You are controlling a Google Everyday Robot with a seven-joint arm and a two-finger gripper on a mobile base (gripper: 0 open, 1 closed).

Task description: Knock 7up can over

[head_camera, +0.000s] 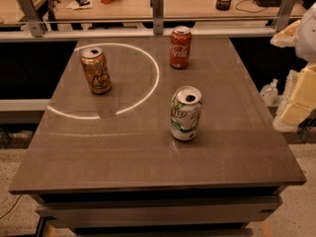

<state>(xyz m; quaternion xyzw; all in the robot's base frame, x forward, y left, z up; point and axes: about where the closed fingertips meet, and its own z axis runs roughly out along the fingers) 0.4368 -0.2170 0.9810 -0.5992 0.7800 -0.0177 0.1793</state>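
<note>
The 7up can [185, 113] stands upright near the middle of the brown table [148, 157]. It is white and silver with green markings, and its top is open. My gripper [297, 98] is the pale, cream-coloured shape at the right edge of the camera view. It is off the table's right side, well to the right of the can and apart from it.
A gold/orange can [96, 70] stands upright at the back left inside a bright ring of light. A red Coca-Cola can [180, 47] stands at the back centre. A metal rail and a desk with clutter run behind the table. A small bottle [269, 91] sits on a ledge to the right.
</note>
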